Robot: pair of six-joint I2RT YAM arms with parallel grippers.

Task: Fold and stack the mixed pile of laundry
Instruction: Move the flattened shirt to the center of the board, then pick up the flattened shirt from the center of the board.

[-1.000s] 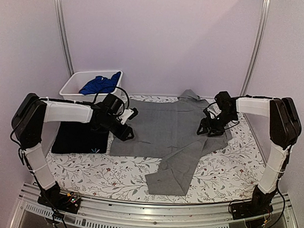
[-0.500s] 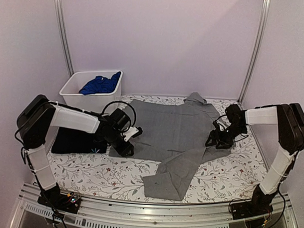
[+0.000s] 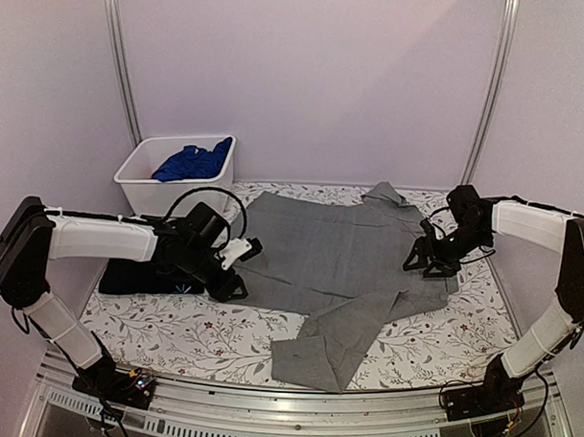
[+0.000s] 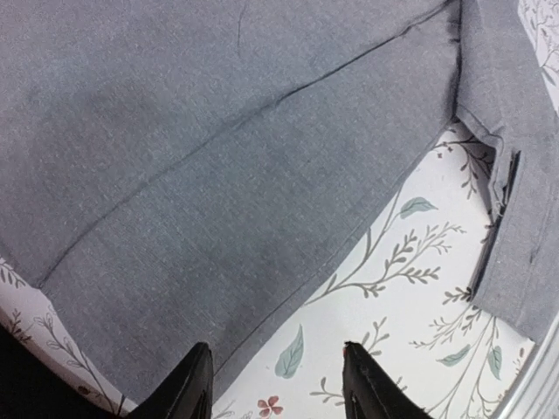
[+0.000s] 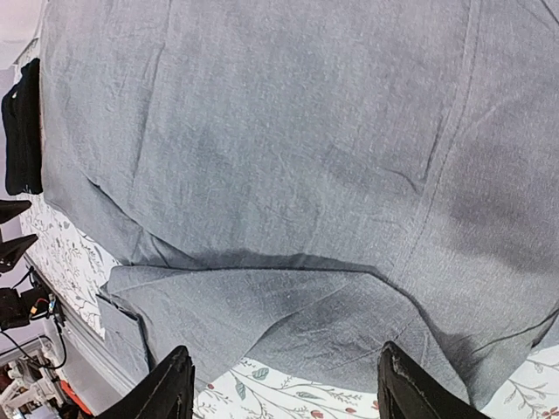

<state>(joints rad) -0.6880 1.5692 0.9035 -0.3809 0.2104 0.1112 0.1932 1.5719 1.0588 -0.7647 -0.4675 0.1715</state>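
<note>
The grey collared shirt (image 3: 334,258) lies spread flat on the floral table cover, one sleeve trailing toward the front edge. My left gripper (image 3: 234,274) is open and empty at the shirt's left hem (image 4: 262,288), its fingertips (image 4: 194,388) over hem and bare cover. My right gripper (image 3: 427,262) is open and empty over the shirt's right side (image 5: 332,262). The folded black T-shirt (image 3: 146,271) lies left of the grey shirt, partly under my left arm. The bright blue garment (image 3: 190,161) sits in the white bin.
The white plastic bin (image 3: 147,185) stands at the back left against the wall. Metal frame posts (image 3: 123,69) rise at both back corners. The floral cover (image 3: 202,330) shows bare at the front left and front right.
Both grippers drew outward along the shirt's sides: the left toward the left hem, the right toward the right edge and up. The shirt lies flatter and a little nearer the front.
</note>
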